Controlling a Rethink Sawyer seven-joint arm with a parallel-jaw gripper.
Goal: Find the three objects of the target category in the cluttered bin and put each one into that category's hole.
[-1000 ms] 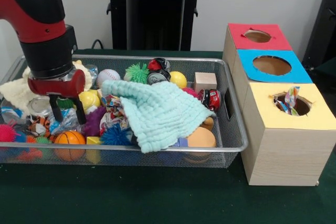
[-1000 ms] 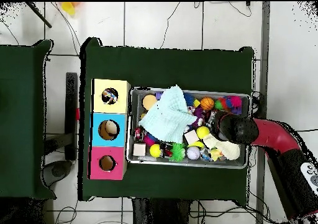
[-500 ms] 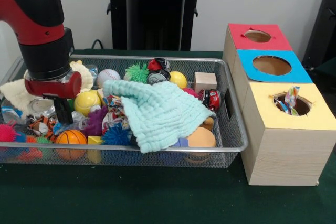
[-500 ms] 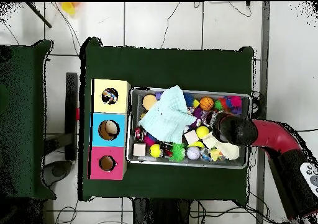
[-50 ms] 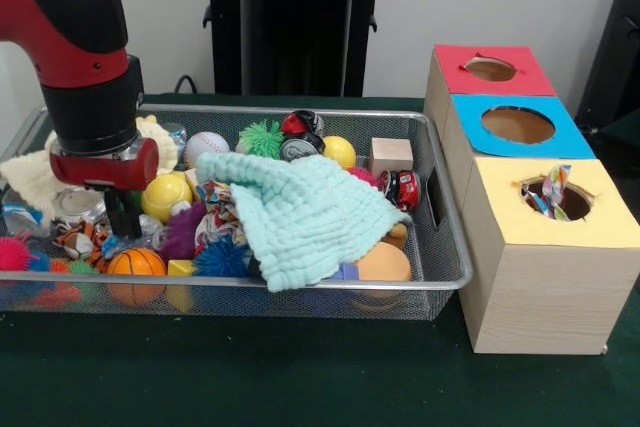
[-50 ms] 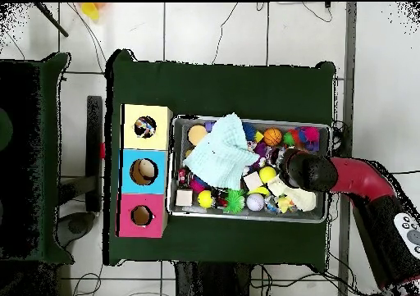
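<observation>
Wire mesh bin (image 5: 445,277), front view: filled with mixed items. A mint cloth (image 5: 300,212) lies draped over the middle and right. A cream cloth (image 5: 35,175) sits at the far left. Balls noted: an orange basketball (image 5: 133,263) at the near left rim, a yellow ball (image 5: 165,192), a baseball (image 5: 205,145), a green spiky ball (image 5: 262,137) and a blue spiky ball (image 5: 220,259). A wooden block (image 5: 390,155) stands at the far right, and a red can (image 5: 403,189) just near of it.

Right of the bin stand three boxes in a row, each with a hole on top: the red box (image 5: 535,82) farthest, the blue box (image 5: 575,142) in the middle, the yellow box (image 5: 540,297) nearest. A crumpled wrapper (image 5: 553,190), shiny and many-coloured, sticks out of the yellow hole. The red hole shows nothing inside, the blue hole a pale object.

A similar colourful wrapper (image 5: 213,209) lies in the bin, at the cloth's left edge.

My gripper (image 5: 122,219) is down in the bin's left end, clenched; I cannot tell whether anything is pinched.
</observation>
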